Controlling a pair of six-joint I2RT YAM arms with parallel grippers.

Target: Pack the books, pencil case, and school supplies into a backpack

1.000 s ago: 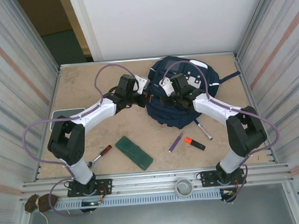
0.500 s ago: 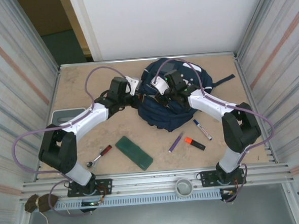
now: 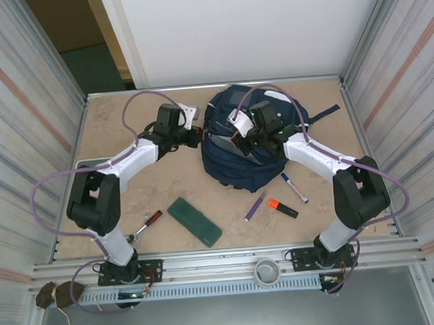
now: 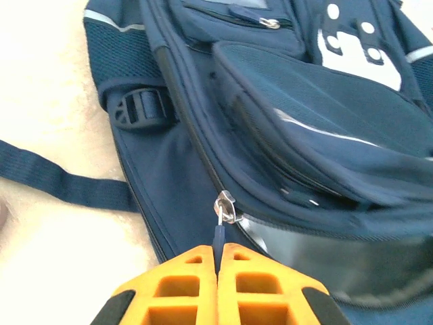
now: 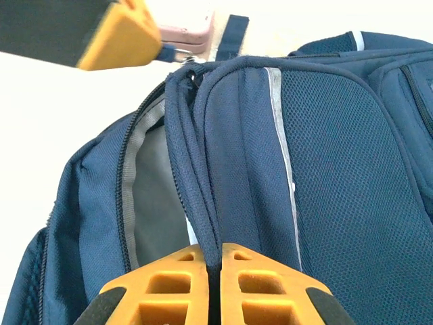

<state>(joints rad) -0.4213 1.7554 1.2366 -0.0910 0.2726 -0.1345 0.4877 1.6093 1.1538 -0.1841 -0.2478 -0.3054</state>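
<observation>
The navy backpack (image 3: 264, 148) lies at the back middle of the table. My left gripper (image 3: 198, 136) is at its left edge, shut on the dark zipper pull (image 4: 218, 235) below the silver slider (image 4: 226, 206). My right gripper (image 3: 242, 141) is shut on the fabric rim (image 5: 206, 203) of the opened compartment, whose grey lining (image 5: 154, 196) shows. In front of the backpack lie a purple pen (image 3: 255, 206), an orange highlighter (image 3: 282, 208) and a white marker (image 3: 294, 188). A green pencil case (image 3: 195, 221) lies nearer. The books are out of view.
A red-handled metal tool (image 3: 146, 224) lies left of the pencil case. A grey flat object (image 3: 85, 169) sits at the left edge under the left arm. A backpack strap (image 3: 328, 114) trails toward the right wall. A loose strap (image 4: 61, 179) lies on the table.
The left gripper has drawn the zipper pull leftward around the backpack's edge. The backpack has shifted a little to the left. The right gripper kept its pinch and lifted the rim.
</observation>
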